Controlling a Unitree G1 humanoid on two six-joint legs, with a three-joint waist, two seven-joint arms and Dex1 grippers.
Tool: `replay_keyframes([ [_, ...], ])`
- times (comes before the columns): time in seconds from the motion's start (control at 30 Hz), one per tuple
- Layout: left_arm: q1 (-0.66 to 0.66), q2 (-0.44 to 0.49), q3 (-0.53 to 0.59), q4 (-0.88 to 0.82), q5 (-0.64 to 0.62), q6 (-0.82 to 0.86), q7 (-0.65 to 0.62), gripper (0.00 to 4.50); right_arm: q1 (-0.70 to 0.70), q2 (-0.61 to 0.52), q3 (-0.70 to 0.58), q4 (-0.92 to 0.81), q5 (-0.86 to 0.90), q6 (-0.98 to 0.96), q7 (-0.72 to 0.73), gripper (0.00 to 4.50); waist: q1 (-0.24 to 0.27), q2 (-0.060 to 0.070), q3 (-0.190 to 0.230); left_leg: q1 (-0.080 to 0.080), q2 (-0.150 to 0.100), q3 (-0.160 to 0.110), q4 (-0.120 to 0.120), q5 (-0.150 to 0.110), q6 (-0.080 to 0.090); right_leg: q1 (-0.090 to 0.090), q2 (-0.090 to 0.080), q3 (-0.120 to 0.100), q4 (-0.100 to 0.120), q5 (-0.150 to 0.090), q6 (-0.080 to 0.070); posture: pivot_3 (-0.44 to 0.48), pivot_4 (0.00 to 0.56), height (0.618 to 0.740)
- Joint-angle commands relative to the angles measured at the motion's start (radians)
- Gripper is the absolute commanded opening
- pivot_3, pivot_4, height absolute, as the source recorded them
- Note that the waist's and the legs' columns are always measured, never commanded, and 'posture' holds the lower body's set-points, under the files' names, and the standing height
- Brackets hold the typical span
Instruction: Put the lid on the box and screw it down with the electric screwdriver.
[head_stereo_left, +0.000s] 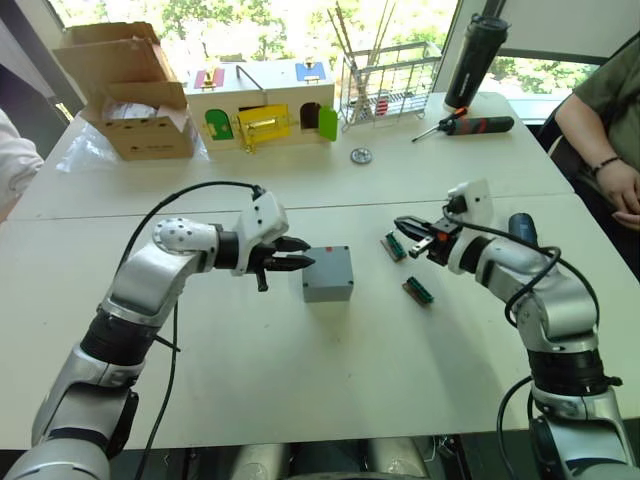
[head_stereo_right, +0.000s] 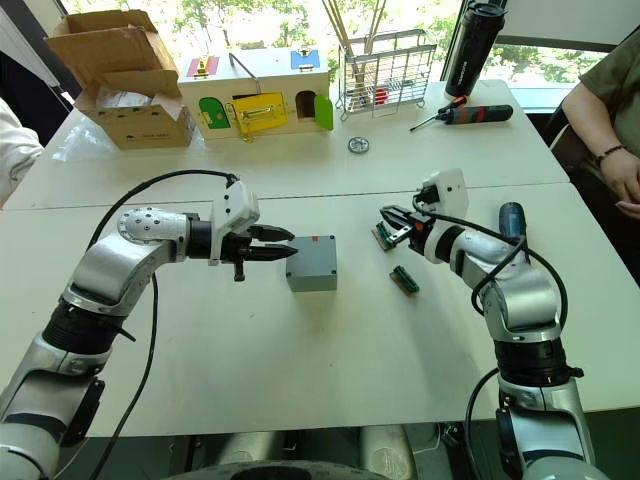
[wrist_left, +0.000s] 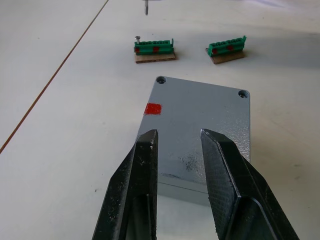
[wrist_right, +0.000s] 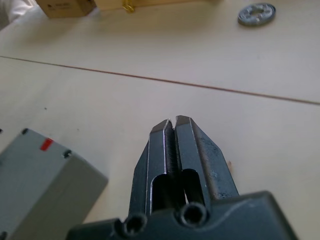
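Left claw (head_stereo_left: 292, 256) hovers beside the box (head_stereo_left: 328, 274), fingers parted, gripping nothing; wrist view puts its tips over the near edge of the lid (wrist_left: 200, 125). Lid sits flush on box, red mark at one edge, corner holes look empty as far as can be told. Box mid-worktop (head_stereo_left: 300, 400). Right claw (head_stereo_left: 412, 231) closed, holding a small screw, above two green terminal strips (head_stereo_left: 418, 290) toward the right edge. Blue-tipped tool (head_stereo_left: 522, 228), likely the screwdriver, lies behind the right forearm, untouched. Hand screwdriver (head_stereo_left: 470, 125) and bottle (head_stereo_left: 474, 60) near far right corner. Judgement: lidding done; screwing down remains.
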Motion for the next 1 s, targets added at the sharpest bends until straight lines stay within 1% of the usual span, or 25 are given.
replay_keyframes([
  [0.03,-0.008,0.049,0.065,-0.031,-0.042,0.016,-0.035,1.34,-0.039,0.03,0.022,-0.104,0.085,0.045,0.024,0.07,-0.001,0.0,0.0,0.0,0.0,0.0,0.0,0.0,0.0,0.0,0.0,0.0,0.0,0.0,0.0,0.0,0.15,0.74],
  [0.2,0.02,0.109,0.086,-0.059,-0.067,0.036,-0.059,1.34,-0.024,0.057,0.102,-0.125,0.092,0.053,0.031,0.07,0.004,0.0,0.0,0.0,0.0,-0.001,0.0,0.0,0.0,0.0,0.0,0.0,0.0,0.0,0.0,0.0,0.15,0.74],
  [0.3,0.04,0.125,0.097,-0.08,-0.076,0.051,-0.055,1.34,-0.01,0.058,0.134,-0.119,0.081,0.037,0.037,0.07,0.005,0.0,0.0,0.0,-0.001,-0.001,0.0,0.0,0.0,0.001,-0.001,0.0,0.0,0.0,0.0,0.0,0.15,0.74],
  [0.63,0.056,0.118,0.098,-0.12,-0.105,0.083,-0.02,1.34,0.028,0.031,0.163,-0.077,0.045,-0.009,0.051,0.07,0.001,0.0,0.0,0.0,-0.001,-0.001,0.0,0.0,0.0,0.0,0.0,0.0,0.0,0.0,0.0,0.0,0.15,0.74],
  [1.0,0.048,0.103,0.083,-0.123,-0.107,0.086,-0.017,1.34,0.044,0.035,0.168,-0.04,0.014,-0.04,0.052,0.07,0.001,0.0,0.0,0.0,0.0,-0.001,0.0,0.0,0.0,0.0,0.0,0.0,0.0,0.0,0.0,0.0,0.15,0.74],
])
